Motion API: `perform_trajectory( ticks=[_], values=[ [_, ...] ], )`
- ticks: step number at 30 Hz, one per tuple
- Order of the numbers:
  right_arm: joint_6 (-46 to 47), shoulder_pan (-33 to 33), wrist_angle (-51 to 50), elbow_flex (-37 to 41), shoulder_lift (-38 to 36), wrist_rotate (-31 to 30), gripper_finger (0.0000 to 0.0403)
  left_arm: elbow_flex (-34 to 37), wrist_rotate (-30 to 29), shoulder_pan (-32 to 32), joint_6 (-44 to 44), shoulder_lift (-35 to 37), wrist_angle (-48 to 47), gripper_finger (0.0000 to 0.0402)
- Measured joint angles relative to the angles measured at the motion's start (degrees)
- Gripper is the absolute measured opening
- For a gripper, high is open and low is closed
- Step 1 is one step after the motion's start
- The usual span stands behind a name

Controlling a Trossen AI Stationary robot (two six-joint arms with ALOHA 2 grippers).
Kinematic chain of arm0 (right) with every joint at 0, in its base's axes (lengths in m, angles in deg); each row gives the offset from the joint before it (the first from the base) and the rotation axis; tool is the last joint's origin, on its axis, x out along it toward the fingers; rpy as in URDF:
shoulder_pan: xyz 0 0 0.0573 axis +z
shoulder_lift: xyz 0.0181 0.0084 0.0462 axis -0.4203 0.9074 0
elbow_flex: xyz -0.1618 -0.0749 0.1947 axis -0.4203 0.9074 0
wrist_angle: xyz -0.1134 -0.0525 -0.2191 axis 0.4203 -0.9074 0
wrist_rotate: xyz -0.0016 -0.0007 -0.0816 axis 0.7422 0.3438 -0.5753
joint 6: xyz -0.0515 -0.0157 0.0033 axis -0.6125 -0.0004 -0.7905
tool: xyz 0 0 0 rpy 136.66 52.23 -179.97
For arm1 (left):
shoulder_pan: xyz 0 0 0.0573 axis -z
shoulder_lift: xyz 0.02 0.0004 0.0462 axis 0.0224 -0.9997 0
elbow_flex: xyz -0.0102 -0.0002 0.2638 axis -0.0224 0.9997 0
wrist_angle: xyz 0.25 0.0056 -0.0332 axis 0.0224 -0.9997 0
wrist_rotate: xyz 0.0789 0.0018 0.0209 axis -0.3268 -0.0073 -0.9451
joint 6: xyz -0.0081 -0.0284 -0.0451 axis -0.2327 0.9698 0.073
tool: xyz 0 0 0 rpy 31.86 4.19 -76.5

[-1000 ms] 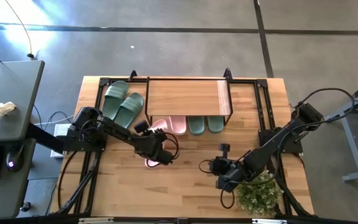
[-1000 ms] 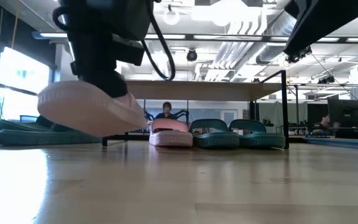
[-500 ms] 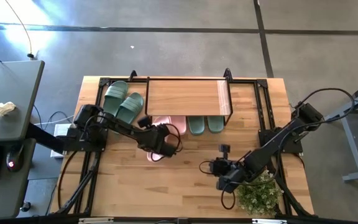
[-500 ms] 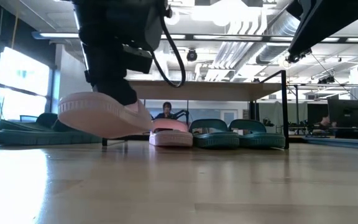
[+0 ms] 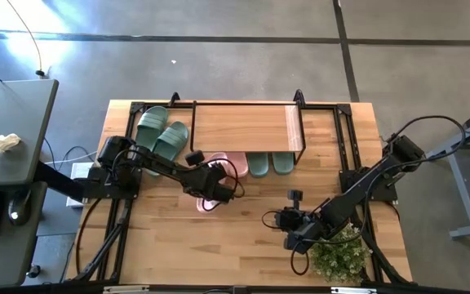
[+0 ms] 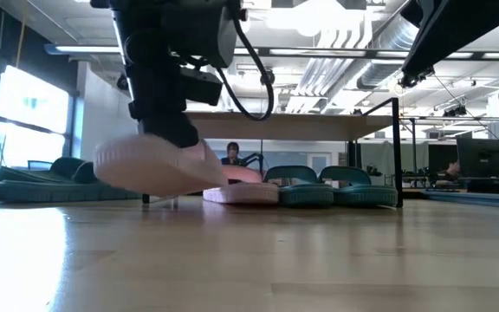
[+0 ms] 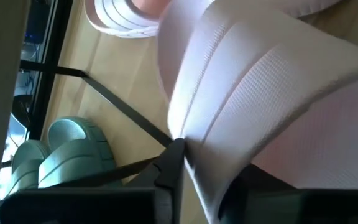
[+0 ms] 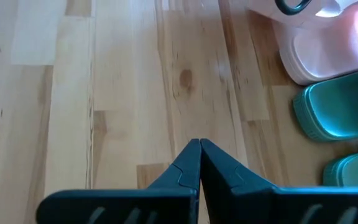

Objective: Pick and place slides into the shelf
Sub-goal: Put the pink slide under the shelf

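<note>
My left gripper [image 5: 208, 184] holds a pale pink slide [image 6: 158, 165] and carries it just in front of the shelf [image 5: 247, 128]. The shelf has a light plank top on a black frame. Under it, the second pink slide [image 5: 235, 164] and two green slides [image 5: 269, 164] rest on their soles on the table. Another green pair [image 5: 160, 135] lies left of the shelf. My right gripper [image 5: 269, 219] is shut and waits over bare table toward the near right. My left gripper holds the pink slide by its broad strap [image 7: 199, 134], pinched between the fingers, one finger [image 7: 171, 169] showing at the strap's edge. It comes from above. The slide is lifted clear of the table and slightly tilted, with its heel [image 5: 206, 203] toward the near edge.
A potted plant [image 5: 338, 253] stands at the near right corner, beside my right arm. A grey desk [image 5: 11, 139] with a mouse and keyboard lies beyond the table's left edge. Bare wood [image 5: 243, 237] spreads across the near middle.
My left gripper has carried the pink slide toward the far edge and the shelf, and a little to the right. The slide has stayed lifted off the table.
</note>
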Motion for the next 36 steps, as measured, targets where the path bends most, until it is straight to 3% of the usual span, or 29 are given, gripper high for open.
perform_trajectory(
  ticks=[9,25,33,36],
  values=[
    [1.53,-0.02,0.29,0.00,0.00,-1.08,0.0000,0.00,2.98,0.00,3.26,0.00,-2.62,0.0117],
    [1.49,-0.04,0.29,0.00,0.00,-1.94,0.0000,-1.97,2.36,1.72,5.06,0.04,-3.16,0.0120],
    [1.56,-0.13,0.40,0.00,0.00,-2.34,0.0000,-8.84,0.77,5.98,3.91,0.15,-14.65,0.0120],
    [1.64,-0.13,0.75,0.00,0.00,-2.34,0.0000,-12.16,1.38,8.99,-0.79,1.23,-17.46,0.0120]
  ],
)
